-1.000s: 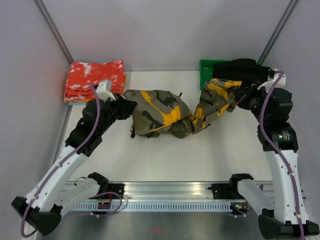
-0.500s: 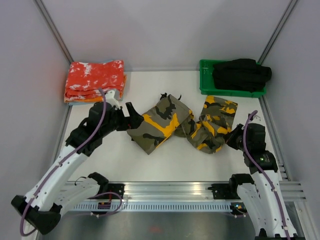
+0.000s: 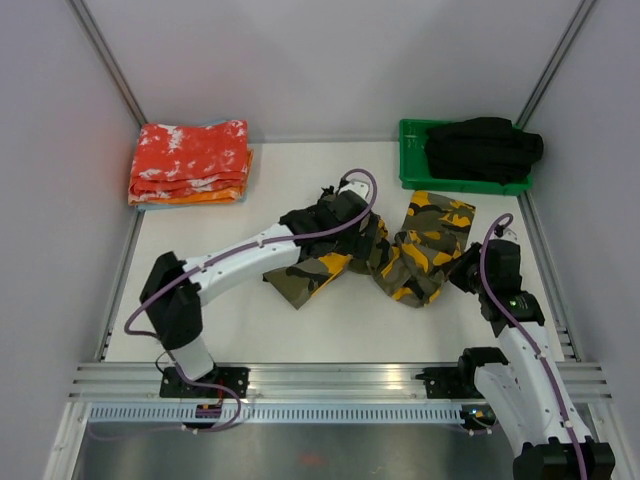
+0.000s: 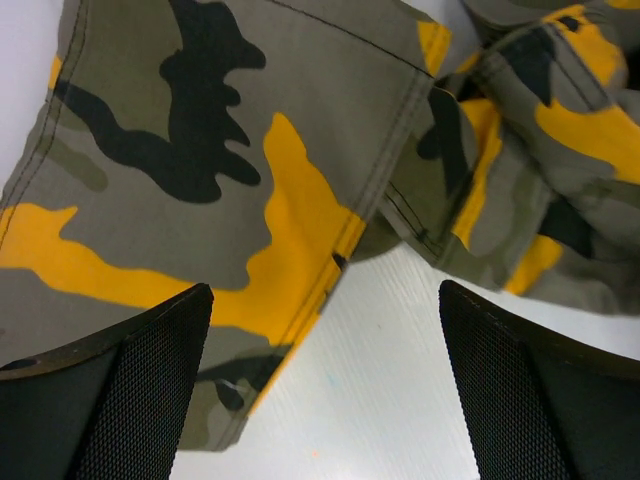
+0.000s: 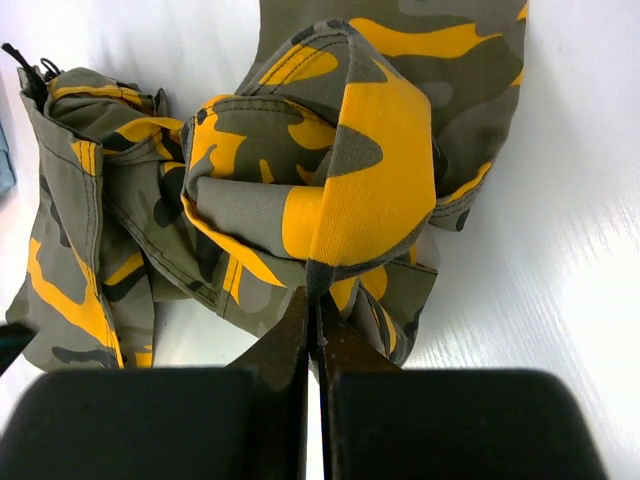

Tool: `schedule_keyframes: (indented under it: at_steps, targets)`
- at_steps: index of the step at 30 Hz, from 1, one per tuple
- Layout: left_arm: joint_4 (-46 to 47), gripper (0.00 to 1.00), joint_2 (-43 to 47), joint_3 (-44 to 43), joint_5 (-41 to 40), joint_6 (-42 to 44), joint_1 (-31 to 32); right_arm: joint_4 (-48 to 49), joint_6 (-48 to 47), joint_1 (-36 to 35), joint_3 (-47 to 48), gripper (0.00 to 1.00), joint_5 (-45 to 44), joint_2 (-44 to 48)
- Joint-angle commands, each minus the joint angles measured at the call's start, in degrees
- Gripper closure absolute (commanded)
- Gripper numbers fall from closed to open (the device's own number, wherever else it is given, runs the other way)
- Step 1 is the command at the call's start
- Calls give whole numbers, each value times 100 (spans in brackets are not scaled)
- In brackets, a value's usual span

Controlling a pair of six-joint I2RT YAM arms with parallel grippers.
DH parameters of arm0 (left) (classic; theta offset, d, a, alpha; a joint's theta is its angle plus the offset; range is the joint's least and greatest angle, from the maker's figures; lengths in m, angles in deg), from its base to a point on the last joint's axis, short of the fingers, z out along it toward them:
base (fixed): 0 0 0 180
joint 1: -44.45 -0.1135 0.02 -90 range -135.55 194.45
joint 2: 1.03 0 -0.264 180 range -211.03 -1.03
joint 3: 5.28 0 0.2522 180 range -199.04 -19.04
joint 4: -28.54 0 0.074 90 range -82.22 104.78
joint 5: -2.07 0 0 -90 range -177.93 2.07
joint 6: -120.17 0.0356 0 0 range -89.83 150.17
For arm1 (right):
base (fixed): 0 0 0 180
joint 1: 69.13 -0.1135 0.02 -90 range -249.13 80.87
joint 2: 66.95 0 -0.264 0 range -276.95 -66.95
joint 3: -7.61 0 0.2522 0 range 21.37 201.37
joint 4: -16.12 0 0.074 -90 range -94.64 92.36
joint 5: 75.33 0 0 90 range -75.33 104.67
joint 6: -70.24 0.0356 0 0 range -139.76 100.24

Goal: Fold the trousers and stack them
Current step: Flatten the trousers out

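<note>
The trousers (image 3: 405, 255) lie in the middle of the table (image 3: 300, 325). A stack of folded cloths (image 3: 190, 162) sits at the far left corner; at the far right a tray (image 3: 409, 152) holds a garment (image 3: 482, 148).

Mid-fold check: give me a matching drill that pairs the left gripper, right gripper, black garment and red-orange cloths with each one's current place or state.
1. left gripper
2. right gripper
3. black garment
4. red-orange cloths

A. in the green tray
B. shut on the trousers
C. stacked at the table's far left corner
D. open, just above the trousers

Pairs: 1-D, 2-B, 3-A, 4-C
</note>
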State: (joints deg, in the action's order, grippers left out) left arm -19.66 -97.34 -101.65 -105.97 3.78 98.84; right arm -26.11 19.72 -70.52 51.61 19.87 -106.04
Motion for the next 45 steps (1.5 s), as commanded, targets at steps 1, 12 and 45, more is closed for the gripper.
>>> schedule_keyframes:
  at_steps: [1,12,45]
  targets:
    - [209,0,-510,-633,-673,406,-7,272,112,-2,43,100,-132,-2]
    - [614,17,-1565,-1029,-463,680,-7,245,42,7,-18,99,-36,25]
    - [-994,78,5078,3480,-1746,-2854,-2670,949,-11,-2,-255,100,545,-441]
